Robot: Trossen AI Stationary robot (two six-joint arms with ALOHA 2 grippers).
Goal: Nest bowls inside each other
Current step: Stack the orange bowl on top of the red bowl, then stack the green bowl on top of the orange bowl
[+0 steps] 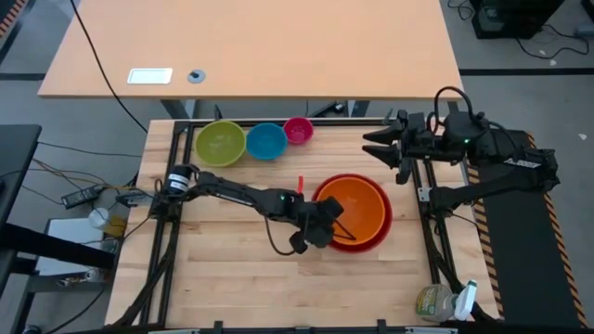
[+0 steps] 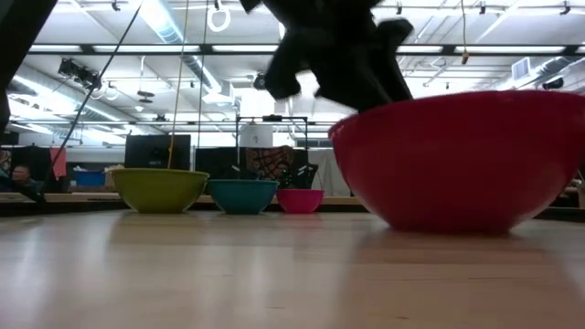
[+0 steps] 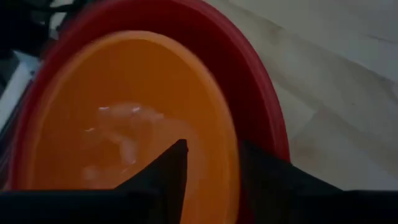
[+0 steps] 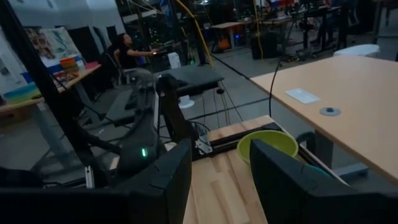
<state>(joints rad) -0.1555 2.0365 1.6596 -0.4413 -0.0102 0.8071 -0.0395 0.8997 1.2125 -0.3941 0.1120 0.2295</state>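
The orange bowl [image 1: 360,206] sits nested inside the red bowl [image 1: 373,243] on the right half of the table. My left gripper [image 1: 334,227] slants down over the near-left rim of the two, open. In the left wrist view one finger [image 3: 168,177] stands inside the orange bowl [image 3: 124,112] and the other [image 3: 270,183] outside its rim, over the red bowl [image 3: 261,93]. The yellow-green bowl [image 1: 220,143], blue bowl [image 1: 265,140] and pink bowl [image 1: 298,130] stand on their bases in a row at the far edge. My right gripper [image 1: 380,144] waits, open, high at the far right.
A black frame rail [image 1: 429,232] runs along the table's sides. A spray bottle [image 1: 445,301] stands at the near right corner. A light desk [image 1: 260,46] lies beyond the far edge. A seated person [image 4: 127,50] shows far off in the room.
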